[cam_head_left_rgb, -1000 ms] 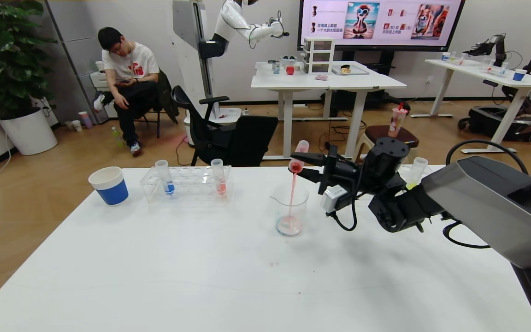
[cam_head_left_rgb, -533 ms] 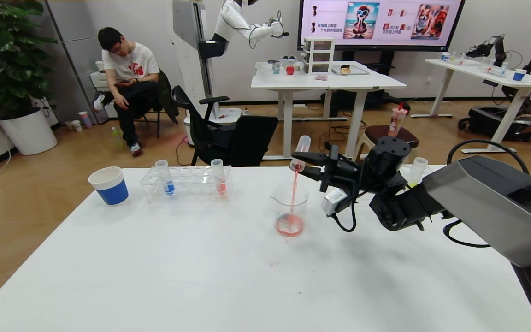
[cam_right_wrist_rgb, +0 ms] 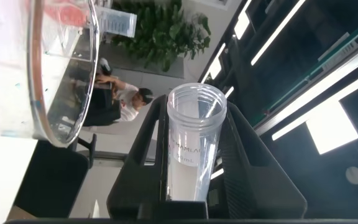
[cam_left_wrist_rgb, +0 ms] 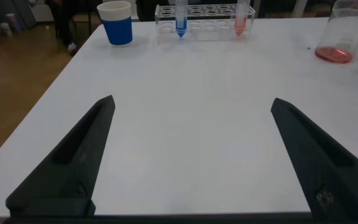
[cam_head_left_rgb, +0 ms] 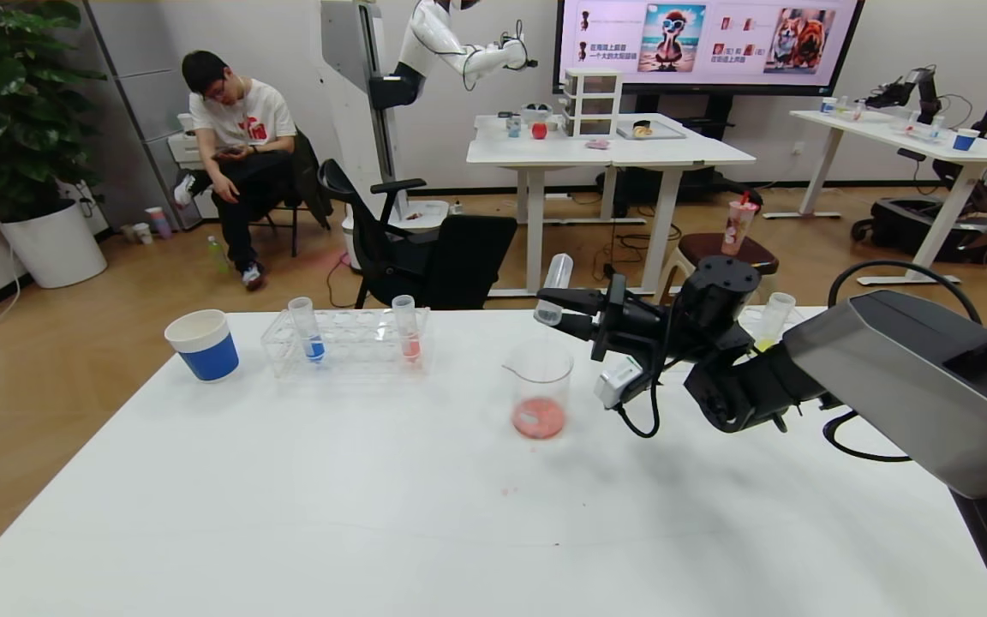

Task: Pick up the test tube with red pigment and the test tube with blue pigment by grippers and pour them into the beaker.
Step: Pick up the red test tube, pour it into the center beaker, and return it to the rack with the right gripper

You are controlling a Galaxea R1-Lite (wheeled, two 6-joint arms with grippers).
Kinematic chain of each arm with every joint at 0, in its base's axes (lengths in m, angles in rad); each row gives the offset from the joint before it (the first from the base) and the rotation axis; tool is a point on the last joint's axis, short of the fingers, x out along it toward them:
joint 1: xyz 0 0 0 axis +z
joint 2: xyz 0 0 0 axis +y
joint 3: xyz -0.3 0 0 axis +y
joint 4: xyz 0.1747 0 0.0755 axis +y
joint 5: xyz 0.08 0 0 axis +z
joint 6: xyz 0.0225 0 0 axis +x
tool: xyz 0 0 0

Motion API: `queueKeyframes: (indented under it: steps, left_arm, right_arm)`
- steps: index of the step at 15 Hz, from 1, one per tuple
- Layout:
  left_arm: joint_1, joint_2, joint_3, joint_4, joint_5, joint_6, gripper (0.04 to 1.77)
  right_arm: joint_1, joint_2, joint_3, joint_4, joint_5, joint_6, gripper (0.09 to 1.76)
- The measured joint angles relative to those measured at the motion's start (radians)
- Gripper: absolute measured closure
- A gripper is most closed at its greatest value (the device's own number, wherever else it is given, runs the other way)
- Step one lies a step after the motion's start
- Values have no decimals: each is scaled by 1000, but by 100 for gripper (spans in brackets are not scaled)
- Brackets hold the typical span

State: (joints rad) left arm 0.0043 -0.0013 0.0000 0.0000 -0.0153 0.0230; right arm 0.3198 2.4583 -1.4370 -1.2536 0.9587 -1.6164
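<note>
My right gripper (cam_head_left_rgb: 552,309) is shut on the test tube with red pigment (cam_head_left_rgb: 558,276), which is tipped mouth-down just above the beaker (cam_head_left_rgb: 542,384) and now looks drained and clear. In the right wrist view the tube (cam_right_wrist_rgb: 193,143) sits clamped between the fingers, beside the beaker's rim (cam_right_wrist_rgb: 61,74). A shallow red pool lies in the beaker's bottom. The test tube with blue pigment (cam_head_left_rgb: 312,332) stands upright in the clear rack (cam_head_left_rgb: 348,344). My left gripper (cam_left_wrist_rgb: 191,102) hangs open over bare table, nothing between its fingers, far from the blue tube (cam_left_wrist_rgb: 181,17).
A second tube with red liquid (cam_head_left_rgb: 409,332) stands in the same rack. A blue-and-white paper cup (cam_head_left_rgb: 202,344) is left of the rack. A tube with yellow liquid (cam_head_left_rgb: 774,321) stands behind my right arm. Small red drops spot the table in front of the beaker.
The red stream from the tipped tube into the beaker has stopped. The tube has gone from red to clear, and the red pool in the beaker has grown.
</note>
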Motion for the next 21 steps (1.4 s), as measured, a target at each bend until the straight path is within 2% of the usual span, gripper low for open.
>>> queueKeyframes:
  steps: [3, 6, 9, 11, 14, 16, 17, 21]
  left_arm:
    - [0, 0, 0, 0, 0, 0, 6]
    - [0, 0, 0, 0, 0, 0, 6]
    - [0, 0, 0, 0, 0, 0, 6]
    - [0, 0, 0, 0, 0, 0, 6]
    - [0, 0, 0, 0, 0, 0, 6]
    - [0, 0, 0, 0, 0, 0, 6]
    - [0, 0, 0, 0, 0, 0, 6]
    - [0, 0, 0, 0, 0, 0, 6]
  right_arm:
    - [0, -34, 4, 0, -41, 199, 133]
    - [1, -100, 7, -8, -147, 526, 133]
    - [7, -180, 52, -41, -400, 873, 133]
    - [16, -243, 113, -54, -614, 1146, 133]
    - [23, -353, 188, 76, -816, 1474, 133]
    - [-20, -426, 219, 191, -853, 1604, 133]
    - [-46, -454, 240, 218, -856, 1627, 133]
    - [-155, -519, 325, 236, -855, 1638, 133]
